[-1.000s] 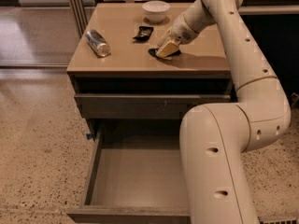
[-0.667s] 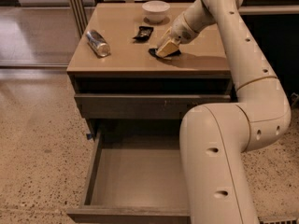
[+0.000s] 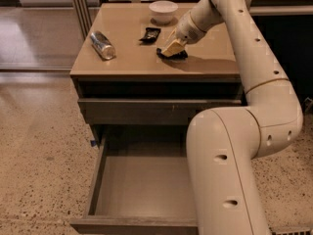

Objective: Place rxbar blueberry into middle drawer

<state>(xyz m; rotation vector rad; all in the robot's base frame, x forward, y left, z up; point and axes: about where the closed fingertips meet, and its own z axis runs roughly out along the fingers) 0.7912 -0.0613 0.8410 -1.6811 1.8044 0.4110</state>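
The rxbar blueberry [image 3: 180, 56], a flat black bar, lies on the cabinet top [image 3: 132, 65] right of centre. My gripper [image 3: 171, 49] reaches down from the right and sits on the bar, its fingers [image 3: 174, 45] shut on the bar's left part, so most of the bar is hidden under them. The bar still rests on the top. The middle drawer [image 3: 142, 195] is pulled out wide open at the bottom of the camera view, with a plain grey floor. My arm covers its right side.
A silver can [image 3: 102, 45] lies on its side at the top's left. A smaller black packet [image 3: 150, 33] lies just left of my gripper. A white bowl [image 3: 163, 9] stands at the back. A closed drawer front [image 3: 146, 110] sits above the open drawer.
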